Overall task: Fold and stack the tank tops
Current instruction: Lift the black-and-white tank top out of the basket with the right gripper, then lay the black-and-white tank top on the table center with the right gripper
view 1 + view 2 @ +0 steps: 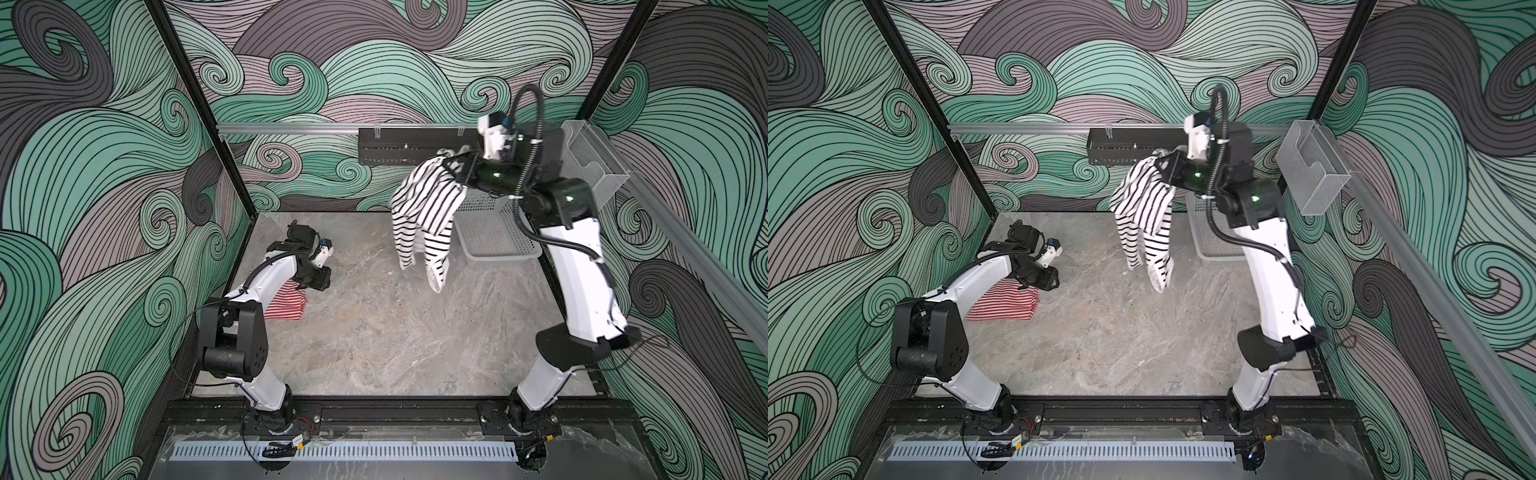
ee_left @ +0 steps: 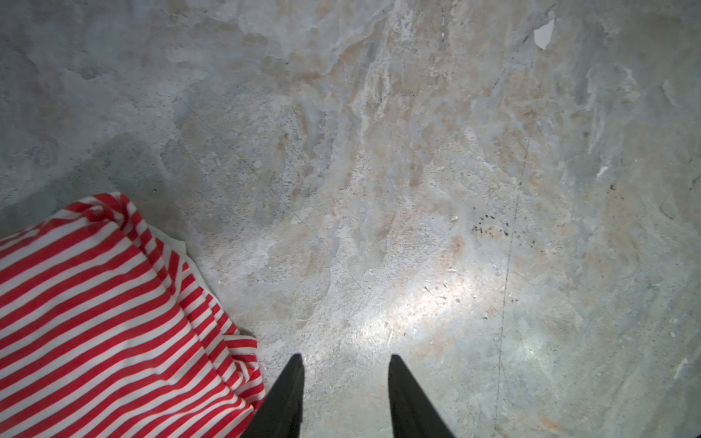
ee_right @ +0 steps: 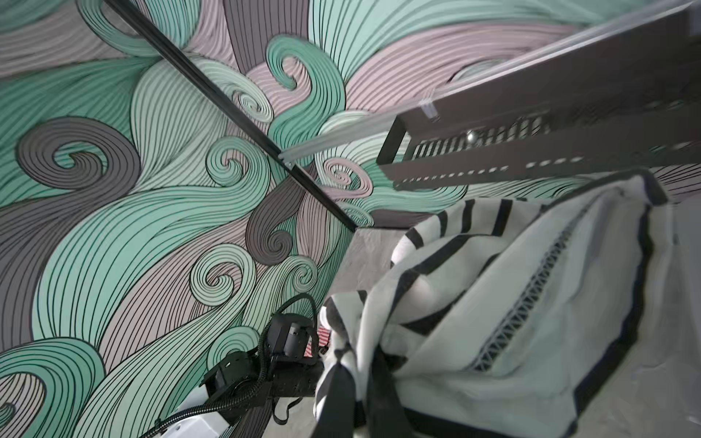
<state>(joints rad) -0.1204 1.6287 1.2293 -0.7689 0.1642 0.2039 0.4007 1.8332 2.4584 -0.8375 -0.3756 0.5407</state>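
Note:
The red-and-white striped tank top [image 1: 289, 305] [image 1: 1005, 305] [image 2: 95, 311] lies folded on the marble table at the left, partly under my left arm. My left gripper [image 2: 346, 360] [image 1: 306, 286] hovers just beside its edge, open, with only bare table between the fingers. High at the back right, the white tank top with black stripes [image 1: 428, 203] [image 1: 1144, 203] [image 3: 493, 303] hangs bunched, its lower end dangling above the table. My right gripper [image 1: 451, 160] [image 1: 1163, 160] [image 3: 358, 366] is shut on its upper edge.
A white perforated basket [image 1: 494, 237] [image 1: 1212, 245] stands on the table at the back right, behind the hanging garment. A black slotted rack [image 1: 399, 151] is mounted on the back wall, and a clear plastic bin [image 1: 594, 162] hangs on the right rail.

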